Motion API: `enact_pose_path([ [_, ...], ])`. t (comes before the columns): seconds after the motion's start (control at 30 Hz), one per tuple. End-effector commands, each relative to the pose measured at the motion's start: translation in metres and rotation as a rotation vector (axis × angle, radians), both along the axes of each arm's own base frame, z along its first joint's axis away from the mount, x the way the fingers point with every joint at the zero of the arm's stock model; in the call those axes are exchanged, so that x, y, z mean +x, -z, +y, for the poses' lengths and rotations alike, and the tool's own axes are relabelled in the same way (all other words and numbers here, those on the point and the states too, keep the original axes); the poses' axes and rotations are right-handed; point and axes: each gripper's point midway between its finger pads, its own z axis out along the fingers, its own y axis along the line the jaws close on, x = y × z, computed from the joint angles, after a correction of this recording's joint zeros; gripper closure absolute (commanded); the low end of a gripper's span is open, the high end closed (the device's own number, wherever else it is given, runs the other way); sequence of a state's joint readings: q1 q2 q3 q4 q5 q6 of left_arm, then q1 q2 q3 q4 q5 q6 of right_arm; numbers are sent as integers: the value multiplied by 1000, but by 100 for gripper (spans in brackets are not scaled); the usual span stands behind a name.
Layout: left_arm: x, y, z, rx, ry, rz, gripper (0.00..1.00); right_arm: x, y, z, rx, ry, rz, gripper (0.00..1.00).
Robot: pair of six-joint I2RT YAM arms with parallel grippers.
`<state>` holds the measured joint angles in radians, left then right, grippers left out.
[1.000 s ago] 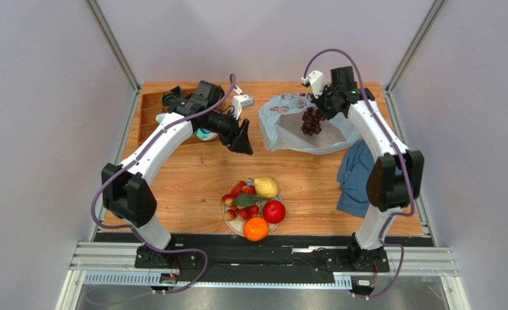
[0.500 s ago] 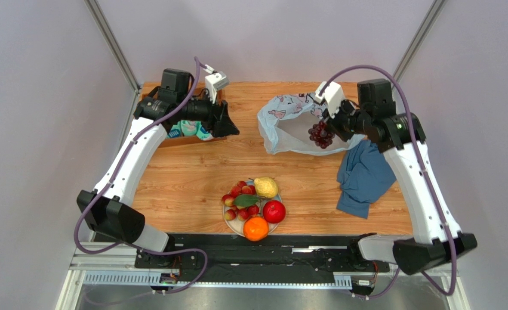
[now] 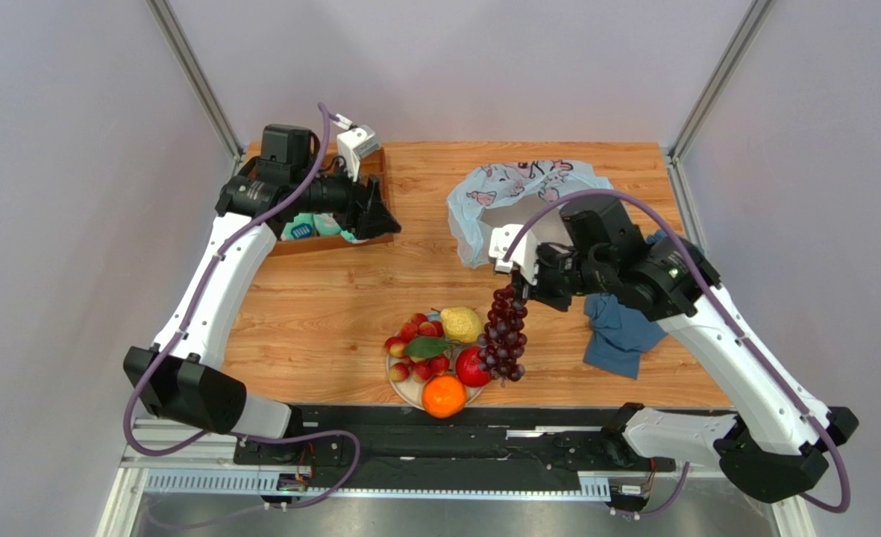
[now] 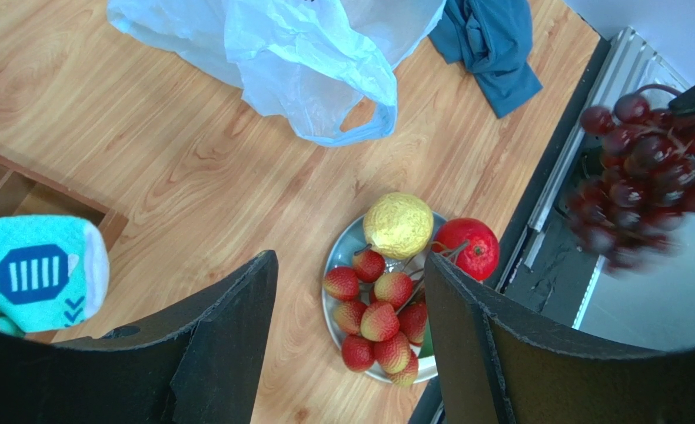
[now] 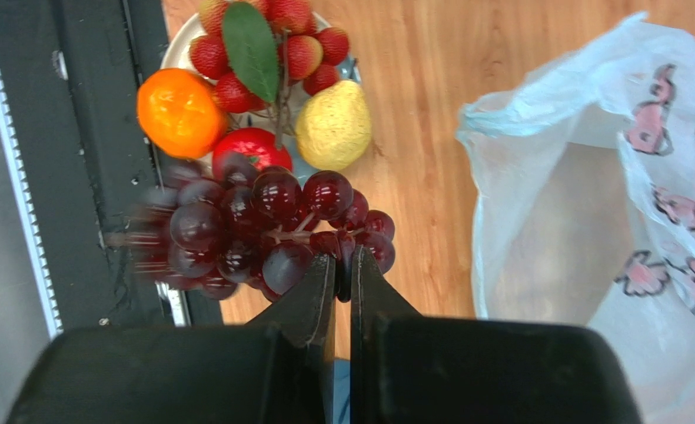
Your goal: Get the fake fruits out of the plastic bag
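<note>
Our right gripper [image 5: 342,265] is pinched nearly closed on the stem of the dark purple glossy plastic grape bunch [image 5: 253,230], which hangs from its fingertips clear of the wood. Just past the grapes sits the round grey plate [image 5: 176,55] with the red plastic apple [image 5: 253,146], orange plastic orange [image 5: 178,112], yellow plastic pear [image 5: 333,125] and leafy cluster of small red-yellow fruits [image 5: 302,55]. Off to the gripper's side the translucent pale-blue printed plastic bag [image 5: 572,203] lies slack, apart from the plate. Our left gripper [image 4: 349,261] gapes wide, holding nothing, a teal-and-white rolled sock [image 4: 32,274] beside one finger.

Right fingers [image 5: 314,305] pinched together, left fingers [image 4: 222,349] spread.
</note>
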<state>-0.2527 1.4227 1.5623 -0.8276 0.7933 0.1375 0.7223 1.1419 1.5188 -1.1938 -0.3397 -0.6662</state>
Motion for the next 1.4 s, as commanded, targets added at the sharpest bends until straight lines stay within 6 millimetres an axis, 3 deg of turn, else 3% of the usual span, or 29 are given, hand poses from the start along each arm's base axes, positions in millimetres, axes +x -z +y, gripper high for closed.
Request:
enact_pose_path([
  [0.0,-8,-18,5,-4,8,-92,29,-13,2,23,17,-71,31,100],
  [0.17,-10,-14,4,2,20,-79,29,-29,18,33,-25,-138,84,100],
  [0.4,-15,-18,6,-3,16,-99,29,-39,22,53,-53,-218,100,100],
  [0.57,-23,-21,9,-5,14,-119,29,-35,34,72,-65,-243,118,100],
  [0.73,-36,-19,13,8,21,-123,28,-24,58,84,-103,-249,132,100],
  [0.9,-44,-13,18,38,28,-137,28,-18,64,93,-112,-268,132,100],
  [1.37,-38,-9,14,22,31,-104,28,3,80,117,-124,-228,143,95],
])
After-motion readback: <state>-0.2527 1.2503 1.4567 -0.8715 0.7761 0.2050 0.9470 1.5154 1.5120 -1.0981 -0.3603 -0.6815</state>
